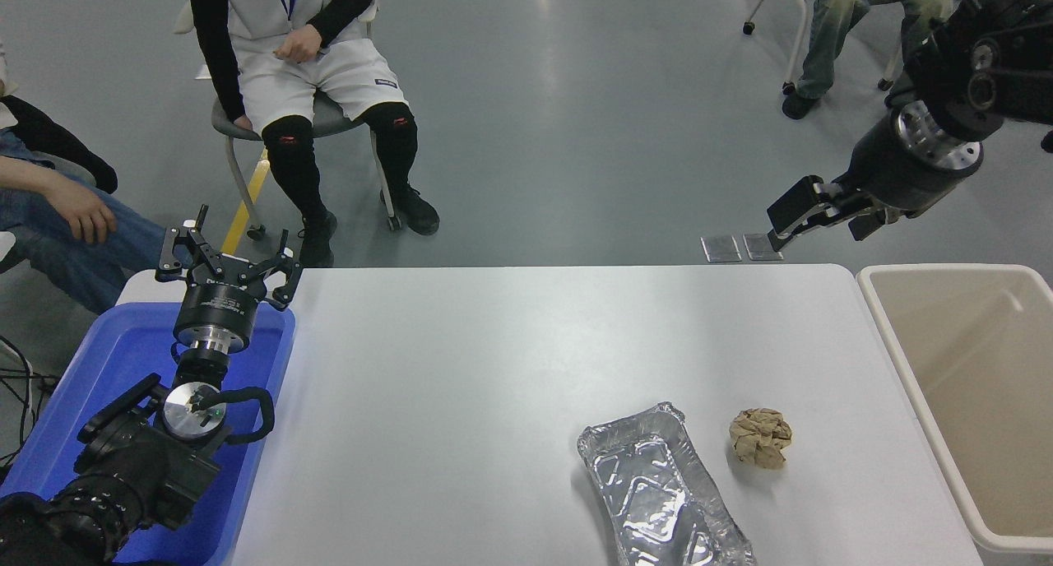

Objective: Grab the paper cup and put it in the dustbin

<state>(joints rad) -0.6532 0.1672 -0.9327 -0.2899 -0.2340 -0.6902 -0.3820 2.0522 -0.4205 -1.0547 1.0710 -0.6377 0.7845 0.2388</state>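
the right black gripper [823, 214] hangs in the air beyond the far right corner of the white table [510, 360], just past the far rim of the large beige rectangular plastic dustbin [905, 360], which stands at the table's right edge. its fingers stand apart with nothing between them. no paper cup shows anywhere on the table or in the visible part of the dustbin, so its place cannot be told. a crumpled brown paper ball [760, 438] lies near the table's front right, just beside a silver foil tray [658, 492]. the left black gripper [226, 262] is parked at the lower left over a blue plastic tub [107, 368], fingers spread and empty. people sit on chairs beyond the table.
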